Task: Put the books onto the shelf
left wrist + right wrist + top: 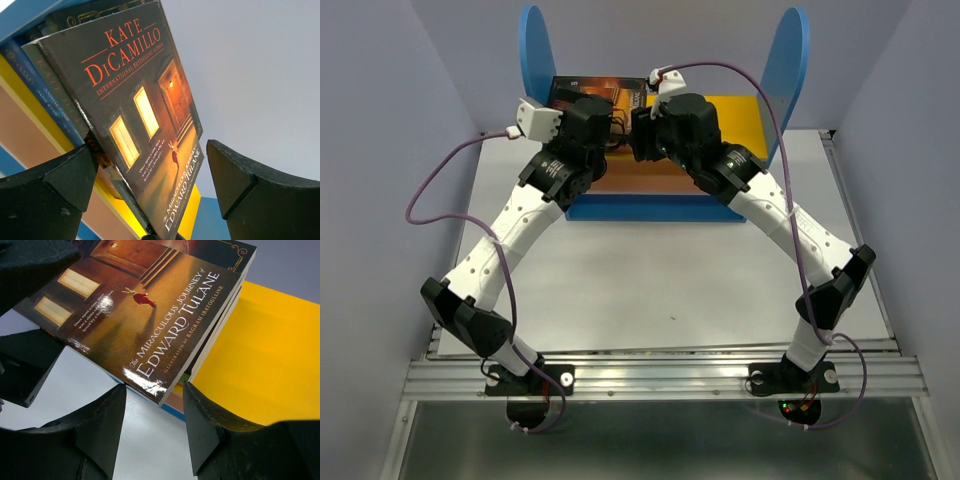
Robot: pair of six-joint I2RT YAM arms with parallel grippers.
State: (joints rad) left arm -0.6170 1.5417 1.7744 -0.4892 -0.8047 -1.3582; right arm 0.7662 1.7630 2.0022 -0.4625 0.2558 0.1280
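The shelf (pixel 785 60) stands at the table's far edge, with blue side panels, a yellow upper board (pixel 740 115) and a brown board below. Several books (pixel 590 88) lean together at its left end on the yellow board (pixel 270 350). The front one is a dark "Edward Tulane" paperback (pixel 145 115). My left gripper (pixel 150 187) is wide open, one finger on each side of that book's lower part. My right gripper (pixel 155 412) is partly open just below the same book's corner (pixel 160 390). The space between its fingers is bare.
The blue base (pixel 650 208) of the shelf fronts onto the white table (pixel 660 280). Both arms reach over that surface to the rack. In the right wrist view the left gripper's black fingers (pixel 25 365) flank the book. A grey wall rises behind.
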